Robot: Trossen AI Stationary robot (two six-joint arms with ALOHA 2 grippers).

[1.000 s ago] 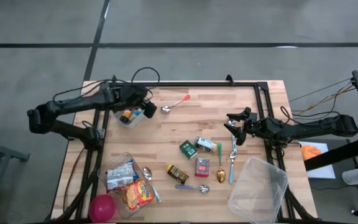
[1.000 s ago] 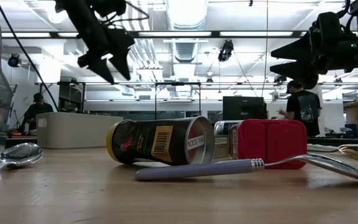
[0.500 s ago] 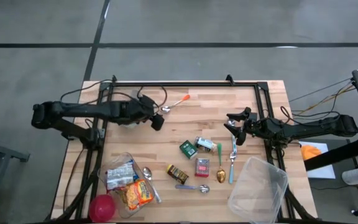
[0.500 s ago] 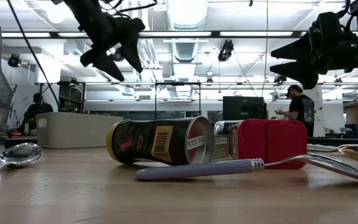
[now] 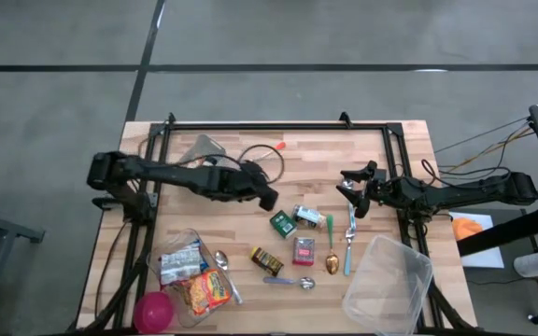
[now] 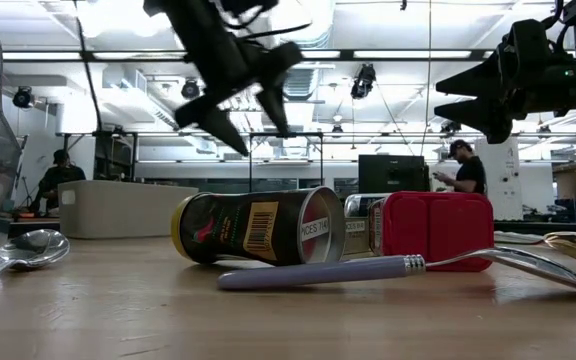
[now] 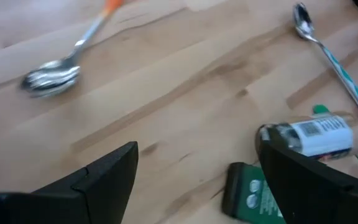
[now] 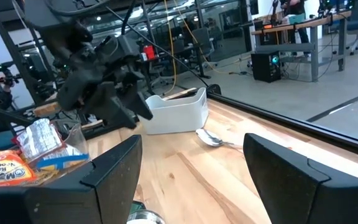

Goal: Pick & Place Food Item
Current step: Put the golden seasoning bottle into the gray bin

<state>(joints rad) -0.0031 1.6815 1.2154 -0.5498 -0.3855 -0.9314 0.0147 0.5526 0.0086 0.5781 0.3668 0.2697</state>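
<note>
Hovering mid-frame over the counter point(image 5: 250, 224), left claw point(image 5: 267, 198) apart and empty — right claw point(image 5: 347, 193) apart, centre-right.

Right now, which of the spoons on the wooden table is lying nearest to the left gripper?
The spoon with the orange handle, just beyond the open left gripper. The purple-handled, gold, and teal-handled spoons lie farther away.

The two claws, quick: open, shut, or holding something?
Left gripper: open, empty, above the table.
Right gripper: open, empty, hovering.
</note>
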